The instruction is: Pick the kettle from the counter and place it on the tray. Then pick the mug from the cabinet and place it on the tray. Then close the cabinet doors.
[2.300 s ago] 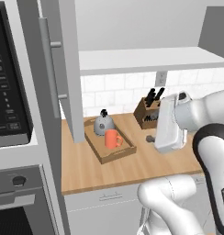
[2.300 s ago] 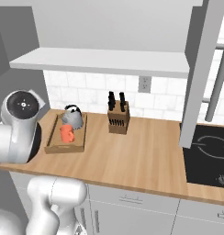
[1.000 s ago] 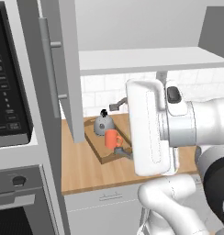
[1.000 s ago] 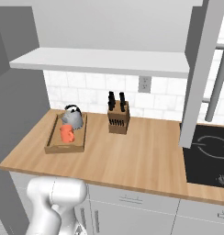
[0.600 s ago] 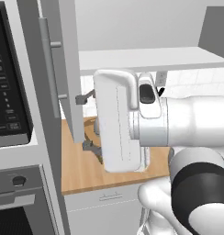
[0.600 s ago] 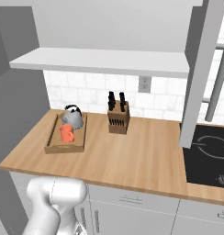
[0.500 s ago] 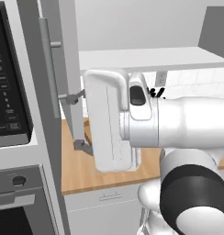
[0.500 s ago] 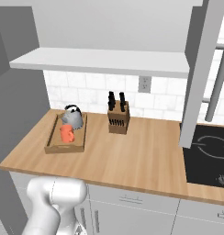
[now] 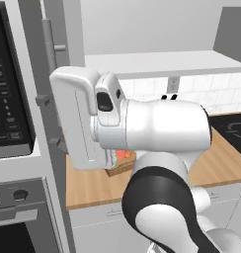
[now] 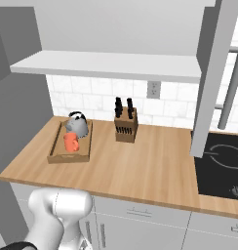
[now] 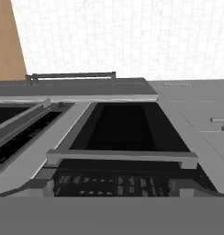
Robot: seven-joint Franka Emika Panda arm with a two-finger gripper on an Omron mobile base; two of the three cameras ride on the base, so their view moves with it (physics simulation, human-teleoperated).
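So your kettle [image 10: 77, 125] and mug [image 10: 70, 142] were both sitting in the tray [image 10: 56, 149] on the counter [image 10: 140, 163], which left the cabinet doors as the job. The left door [image 9: 63, 74] stood swung out right beside the arm, with its long bar handle [image 9: 49, 59] running up the near edge; the right door [image 10: 213, 78] hung open over by the stove. You could see the claw itself, and it read as spread wide with nothing in it. A door like that looked stiff and light on its hinges, so I'd guess you wanted to push flat on the panel near the handle edge, not pinch the slick bar.
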